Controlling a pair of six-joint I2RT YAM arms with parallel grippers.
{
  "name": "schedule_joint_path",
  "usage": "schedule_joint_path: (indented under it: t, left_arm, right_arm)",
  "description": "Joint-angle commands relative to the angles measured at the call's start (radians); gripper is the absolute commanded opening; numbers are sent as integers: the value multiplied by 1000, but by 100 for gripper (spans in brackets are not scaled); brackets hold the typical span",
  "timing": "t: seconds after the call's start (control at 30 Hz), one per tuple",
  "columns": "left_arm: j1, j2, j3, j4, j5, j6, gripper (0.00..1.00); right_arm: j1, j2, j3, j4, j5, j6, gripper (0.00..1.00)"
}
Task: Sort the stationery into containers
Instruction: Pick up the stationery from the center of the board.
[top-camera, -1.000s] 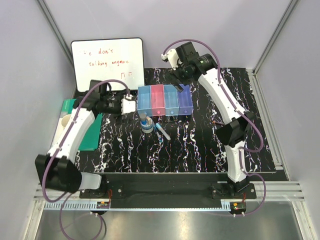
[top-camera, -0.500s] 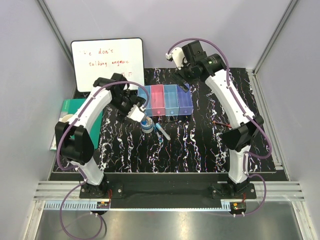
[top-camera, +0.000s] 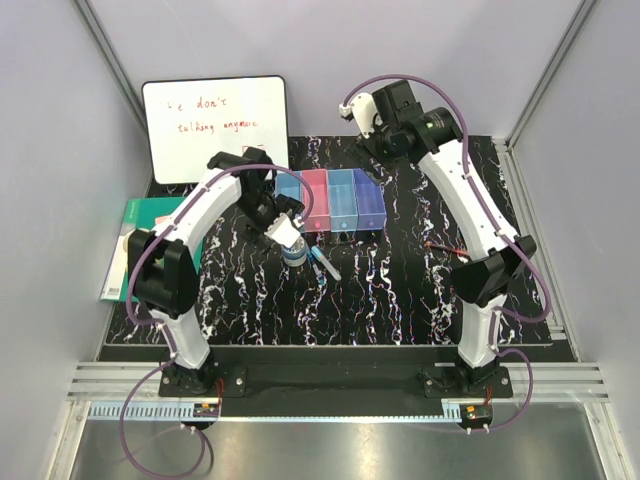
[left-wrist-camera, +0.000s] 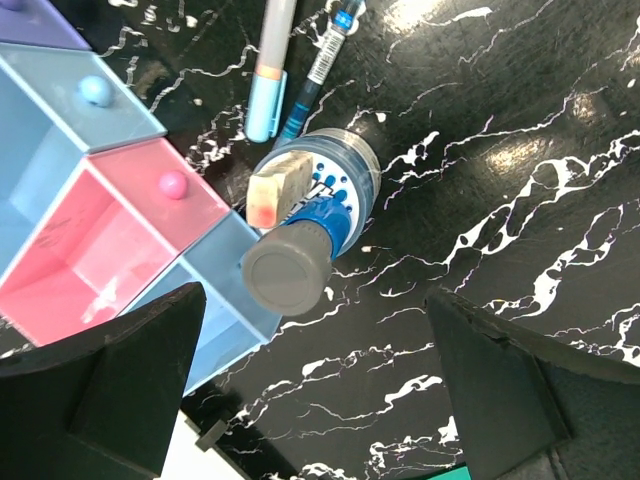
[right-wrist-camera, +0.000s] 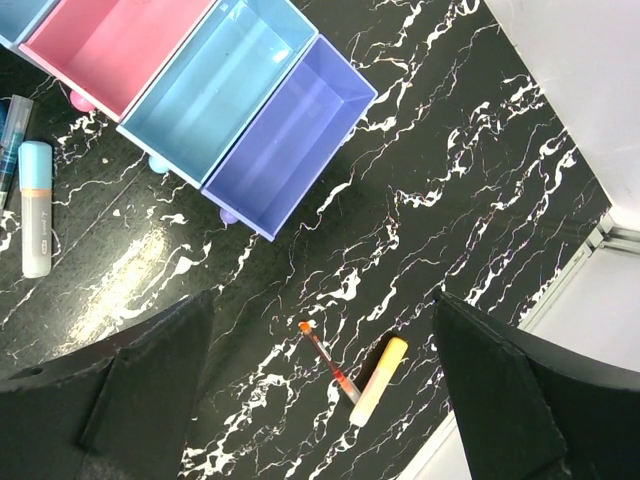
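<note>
My left pincer (left-wrist-camera: 315, 295) is spread wide with nothing in it, hanging right over the tape roll (left-wrist-camera: 352, 165). The grey cylinder (left-wrist-camera: 290, 270) sits on the roll, dead centre between the fingers. The bins (left-wrist-camera: 60, 250) are just off its left finger and the pens (left-wrist-camera: 268, 80) lie beyond the roll. The right pincer (right-wrist-camera: 325, 300) is wide open too and empty. An orange pen (right-wrist-camera: 335, 370) and a yellow stick (right-wrist-camera: 378, 382) lie on the table (right-wrist-camera: 450, 200) between its fingers.

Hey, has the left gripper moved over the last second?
Yes. The left gripper swung right and nearer, from left of the row of bins to just above the tape roll in front of them.
</note>
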Motion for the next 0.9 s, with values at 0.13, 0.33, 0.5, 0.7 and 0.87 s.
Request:
schedule_joint_path:
  t: [0.13, 0.33, 0.5, 0.7, 0.87]
  left_arm:
    - [-9, 68, 93, 2, -60, 53, 98]
    - [-32, 90, 119, -12, -112, 106, 97]
    - [-52, 101, 153, -53, -119, 129, 95]
    - [-73, 96, 172, -76, -125, 135, 94]
    - [-81, 101, 169, -88, -141, 132, 88]
  right_arm:
    - [-7, -92, -12, -3, -30, 19, 97]
    - [-7, -99, -8, -6, -39, 25, 97]
    - [-7, -109, -11, -9, -43, 28, 97]
    - [-7, -122, -18, -8, -49, 31, 97]
    - [-7, -127, -15, -8, -53, 34, 97]
